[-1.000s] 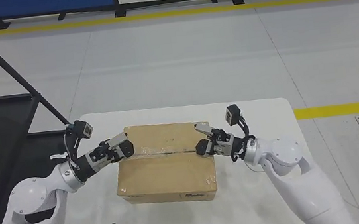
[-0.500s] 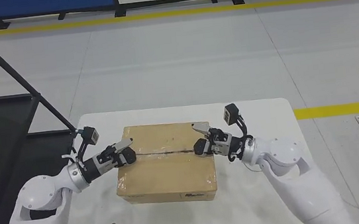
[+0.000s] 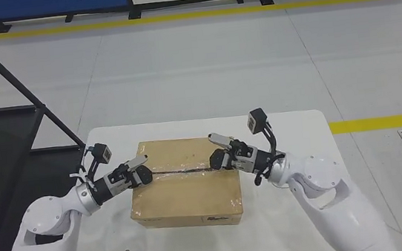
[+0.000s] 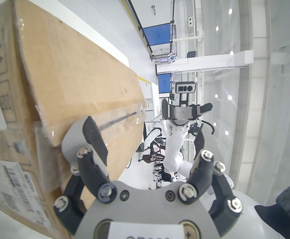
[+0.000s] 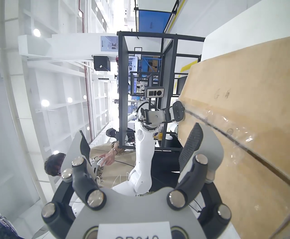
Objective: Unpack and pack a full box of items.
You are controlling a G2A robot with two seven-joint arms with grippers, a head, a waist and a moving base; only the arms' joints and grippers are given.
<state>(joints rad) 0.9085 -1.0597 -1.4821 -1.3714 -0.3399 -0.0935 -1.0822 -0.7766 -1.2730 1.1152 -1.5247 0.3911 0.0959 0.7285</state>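
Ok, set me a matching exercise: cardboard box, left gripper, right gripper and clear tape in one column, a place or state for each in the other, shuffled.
Column one:
1. cardboard box
2. left gripper
3. right gripper
4. clear tape

Column two:
A. open, over the box's top, well in from its edge
B. shut, standing on the white table
C. running along the line where the top flaps meet
D. open, at the box's end edge

Pairs: 1-B, 2-D, 3-A, 4-C.

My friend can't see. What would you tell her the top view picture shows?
A closed cardboard box sits on a white table. Two open grippers face each other along its taped top seam. The left gripper is at the box's edge and the right gripper is over the top.
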